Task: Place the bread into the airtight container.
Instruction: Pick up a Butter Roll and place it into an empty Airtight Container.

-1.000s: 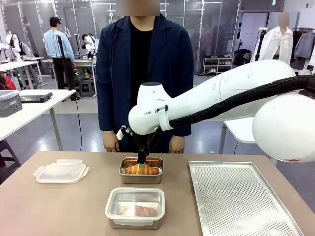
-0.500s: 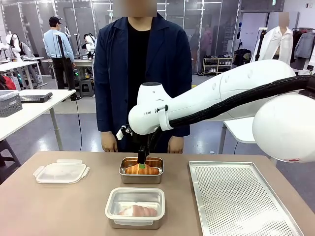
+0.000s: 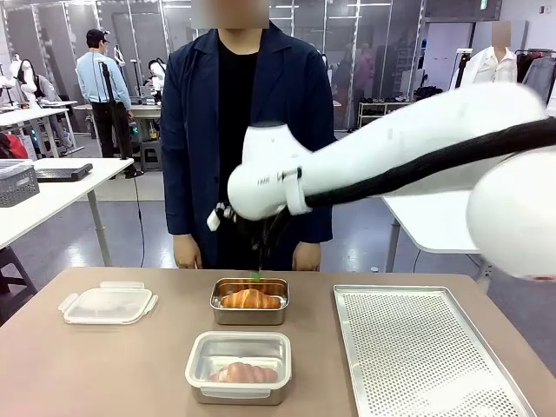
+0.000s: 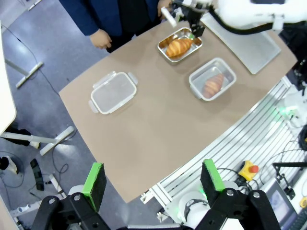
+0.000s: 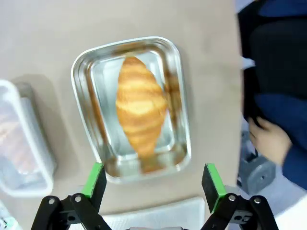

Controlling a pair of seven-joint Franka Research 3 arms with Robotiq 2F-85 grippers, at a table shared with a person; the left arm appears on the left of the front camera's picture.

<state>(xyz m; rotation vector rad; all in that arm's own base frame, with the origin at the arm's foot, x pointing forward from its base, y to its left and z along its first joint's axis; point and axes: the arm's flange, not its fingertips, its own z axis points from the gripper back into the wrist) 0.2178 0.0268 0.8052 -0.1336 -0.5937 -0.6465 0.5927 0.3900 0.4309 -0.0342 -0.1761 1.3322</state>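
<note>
we count two croissants: one croissant (image 3: 250, 299) in the metal pan (image 3: 219, 314), one pale croissant (image 3: 244, 373) in the clear container (image 3: 199, 383). we see one metal pan, one clear container, one separate lid (image 3: 108, 304), one perforated tray (image 3: 417, 347), and two grippers, right gripper (image 5: 152, 184) and left gripper (image 4: 152, 180).

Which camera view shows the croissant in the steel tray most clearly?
The right wrist view: the croissant lies whole and large, seen from above in its steel tray. The front view shows it low behind the rim; the left wrist view shows it small and far.
</note>
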